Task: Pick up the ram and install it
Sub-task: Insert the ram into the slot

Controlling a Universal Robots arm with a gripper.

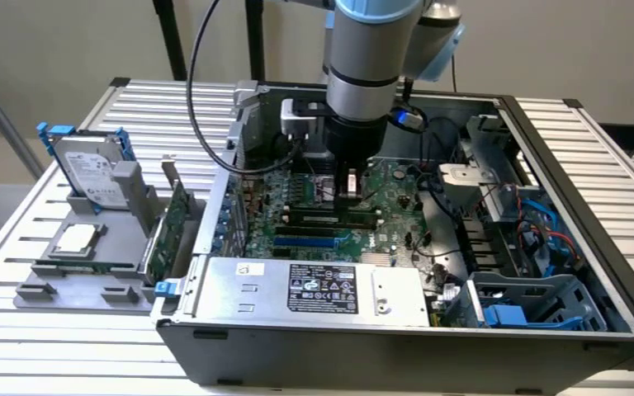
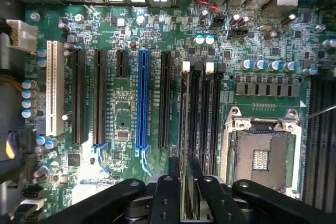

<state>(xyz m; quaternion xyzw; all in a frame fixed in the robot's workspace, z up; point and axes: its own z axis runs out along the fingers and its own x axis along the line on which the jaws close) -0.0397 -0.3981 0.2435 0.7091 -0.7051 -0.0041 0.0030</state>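
We see the claw (image 2: 185,184) open around the ram (image 2: 185,145), set edge-on in the motherboard's (image 2: 157,30) memory slots (image 2: 202,114), inside the open computer case (image 1: 537,190). A blue slot (image 2: 142,98) and the empty processor socket (image 2: 261,156) flank them.

Matt black plastic gripper (image 2: 185,195); thin green circuit-board ram (image 2: 184,145). Glossy green motherboard (image 2: 157,30), blue and black plastic slots. Dark painted metal case (image 1: 405,351). Ribbed bare-metal table (image 1: 30,346).

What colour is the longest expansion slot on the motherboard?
Blue, clearest in the wrist view.
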